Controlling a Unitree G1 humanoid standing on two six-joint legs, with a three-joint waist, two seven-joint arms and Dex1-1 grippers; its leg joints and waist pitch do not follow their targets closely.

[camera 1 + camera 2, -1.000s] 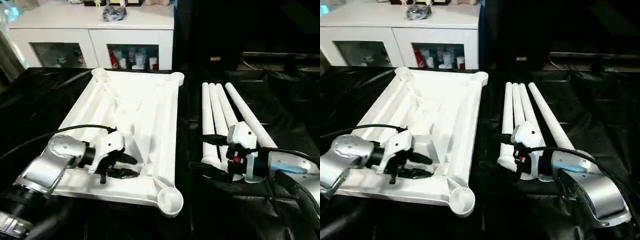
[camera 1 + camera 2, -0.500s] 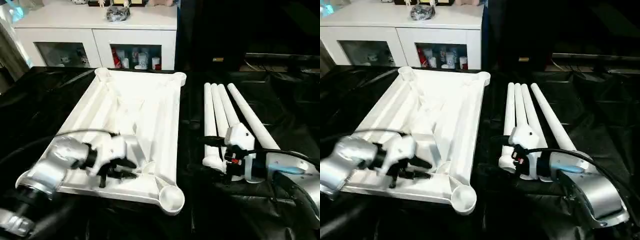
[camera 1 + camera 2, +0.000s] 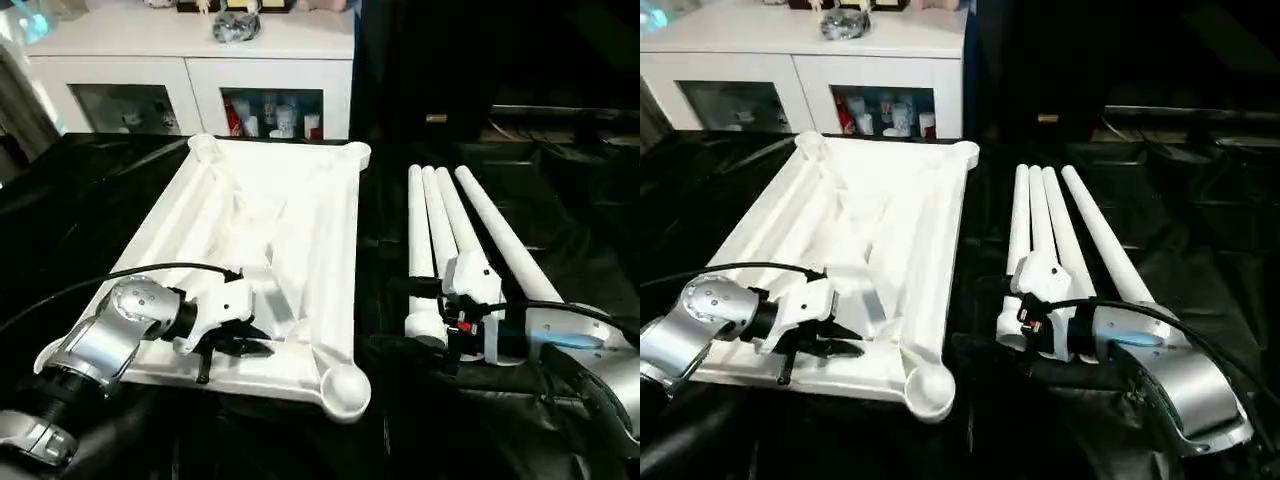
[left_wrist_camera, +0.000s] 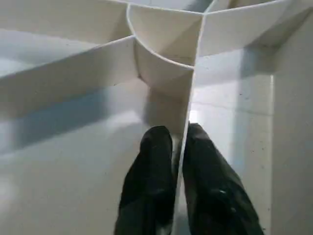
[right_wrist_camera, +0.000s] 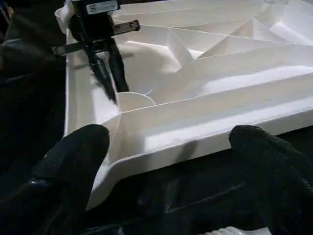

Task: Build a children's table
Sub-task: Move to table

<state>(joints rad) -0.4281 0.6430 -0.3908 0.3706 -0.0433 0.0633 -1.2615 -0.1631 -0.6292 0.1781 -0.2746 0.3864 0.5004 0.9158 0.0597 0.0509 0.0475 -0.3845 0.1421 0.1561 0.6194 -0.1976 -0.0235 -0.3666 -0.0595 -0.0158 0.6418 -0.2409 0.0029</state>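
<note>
The children's table top (image 3: 332, 250) lies upside down on the black cover, ribs up, with round sockets at its corners. My left gripper (image 3: 252, 343) is inside it near the front right socket (image 3: 343, 385). Its two black fingers (image 4: 152, 166) are shut on a thin upright rib (image 4: 191, 93), one on each side. Several white tube legs (image 3: 440, 210) lie side by side to the right. My right gripper (image 3: 396, 315) stands wide open by their near ends, pointing at the top's right edge, with nothing between its fingertips (image 5: 73, 161).
A white cabinet (image 3: 190, 60) with glass doors stands behind the table top. Crinkled black sheeting (image 3: 570, 210) covers the work surface. A black cable (image 3: 120, 275) loops over my left forearm.
My left gripper's fingers have come together on the rib, and that arm has sunk a little toward the near rim. The right gripper has shifted slightly left and stays open.
</note>
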